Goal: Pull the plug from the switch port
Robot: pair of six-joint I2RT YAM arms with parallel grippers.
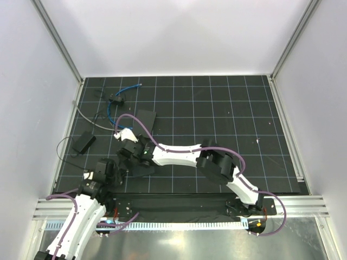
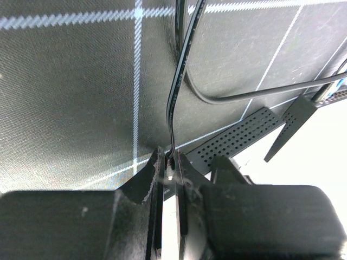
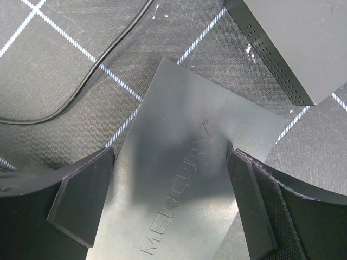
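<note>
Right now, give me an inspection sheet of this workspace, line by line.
Surface: black gridded mat with a few white scuffs.
Job's things: blue cable at far left, its pale tip lying on the mat; switch port not made out in any view.
Clutter: flat black slab marked MERCURY; black box with perforated edge; small black box at left.
Grippers: left gripper shut on thin black wire; right gripper open, fingers either side of the slab.
Cables: grey cable at left; purple leads along the arms.
Surroundings: white walls and metal frame posts.
</note>
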